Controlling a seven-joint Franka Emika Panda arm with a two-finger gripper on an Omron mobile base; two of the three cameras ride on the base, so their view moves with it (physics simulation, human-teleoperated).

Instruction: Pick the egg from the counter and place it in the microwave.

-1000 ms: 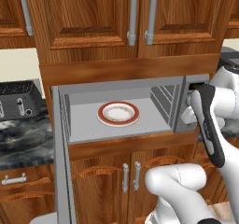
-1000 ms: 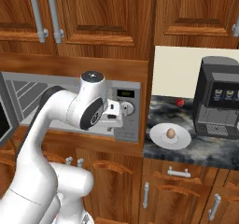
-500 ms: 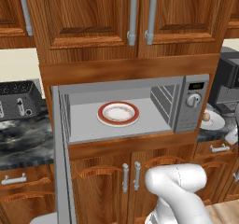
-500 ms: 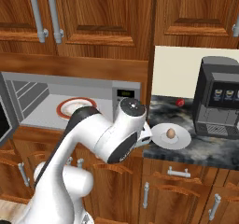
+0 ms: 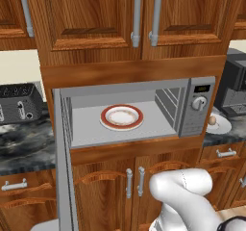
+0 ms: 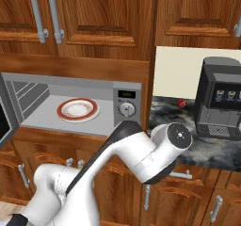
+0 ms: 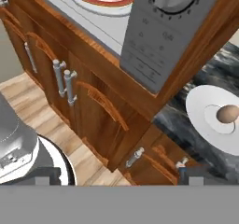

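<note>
The tan egg [image 5: 212, 121] lies in the middle of a small white plate [image 5: 222, 127] on the dark marbled counter [image 5: 214, 137], just right of the microwave [image 5: 196, 110]. The microwave stands open and holds a red-rimmed plate [image 5: 121, 117] on its grey floor. In the hand view, the egg [image 7: 228, 114] sits at the right edge on its white plate [image 7: 205, 107], below the microwave's control panel [image 7: 158, 41]. My gripper [image 7: 116, 177] is open and empty, low in front of the cabinets, short of the egg. In the right base view, my arm [image 6: 155, 149] hides the egg.
The microwave door [image 5: 63, 177] hangs open at the left. A black coffee machine [image 6: 220, 102] stands on the counter right of the egg's plate, with a small red object [image 6: 181, 103] beside it. A black toaster [image 5: 19, 102] sits left of the microwave. Wooden cabinets with silver handles [image 7: 63, 80] are below.
My arm has swung down from in front of the microwave's control panel to low by the lower cabinets, toward the right. The egg and plates have not moved.
</note>
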